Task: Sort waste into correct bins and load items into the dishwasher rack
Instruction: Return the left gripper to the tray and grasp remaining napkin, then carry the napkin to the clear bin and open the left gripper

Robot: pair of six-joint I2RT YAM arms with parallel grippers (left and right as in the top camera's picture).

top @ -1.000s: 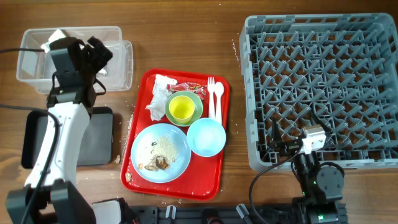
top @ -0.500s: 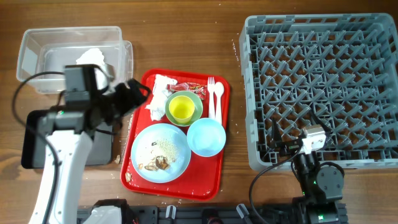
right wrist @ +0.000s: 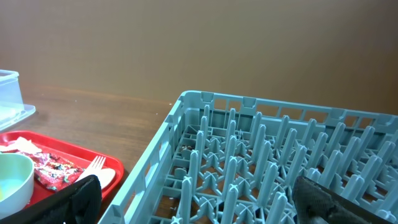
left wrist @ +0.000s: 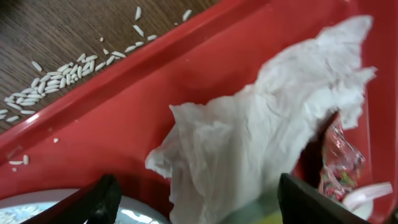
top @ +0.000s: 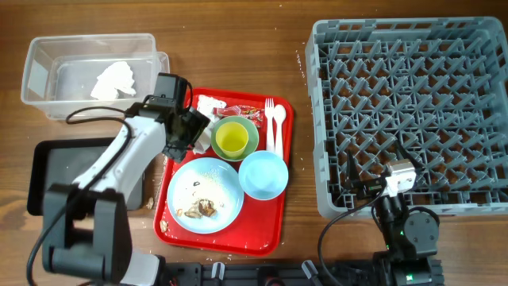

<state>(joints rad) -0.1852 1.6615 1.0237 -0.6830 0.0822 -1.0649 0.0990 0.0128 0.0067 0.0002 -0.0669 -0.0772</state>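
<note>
- Crumpled white paper napkin (left wrist: pixel 261 137): lies in the upper left corner of the flat red serving tray (top: pixel 270 218). From overhead it is largely hidden by the left gripper (top: pixel 189 131).
- Left gripper: jaws apart, one finger on each side of the napkin in the wrist view. Only the fingertips (left wrist: pixel 102 198) show at the bottom edge, and contact cannot be made out.
- Small red shiny snack wrapper (left wrist: pixel 339 158): just right of the napkin, partly tucked under it.
- Second white napkin (top: pixel 113 79): inside the clear plastic rectangular tub (top: pixel 44 75), upper left of the frame.
- Shallow black rectangular tray (top: pixel 48 171): left edge, its right part covered by the arm.
- Yellow cup (top: pixel 232 139): sits in the pale green bowl (top: pixel 252 127).
- Light blue plate (top: pixel 218 171): carries brown food scraps (top: pixel 202 208).
- Smaller light blue bowl (top: pixel 263 175), white plastic fork (top: pixel 270 119) and spoon (top: pixel 279 123): on the tray's right side.
- Large grey plastic dishwasher rack (top: pixel 413 111): right of the frame.
- Right gripper (right wrist: pixel 199 202): jaws wide apart, at the rack's lower edge.
- White grains (left wrist: pixel 62 74): scattered on the wooden table (top: pixel 238 48).
</note>
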